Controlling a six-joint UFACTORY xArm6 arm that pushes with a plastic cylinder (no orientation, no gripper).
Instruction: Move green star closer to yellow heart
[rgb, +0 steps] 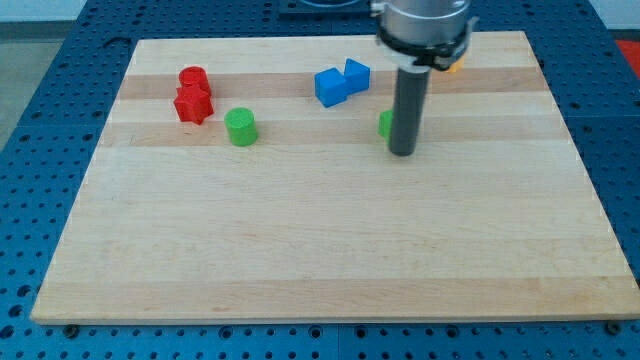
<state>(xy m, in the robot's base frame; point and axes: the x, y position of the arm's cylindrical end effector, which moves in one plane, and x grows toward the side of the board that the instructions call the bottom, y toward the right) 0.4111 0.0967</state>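
Hand: no jaws here, only a dark rod; its tip (402, 152) rests on the counter (320, 250), holding nothing.
Green star: a green block (385, 124), mostly hidden behind the rod, touching the hand's left side just above the tip; shape cannot be made out.
Yellow heart: a yellow-orange sliver (453, 66) up and right of the hand, largely covered by the arm.
Farther left: two blue blocks (340, 82) touching, then a green cylinder (241, 127), then two red blocks (192, 96) together.
Progress: seemingly contact made; star and heart remain apart, so the push up-right appears mostly ahead.
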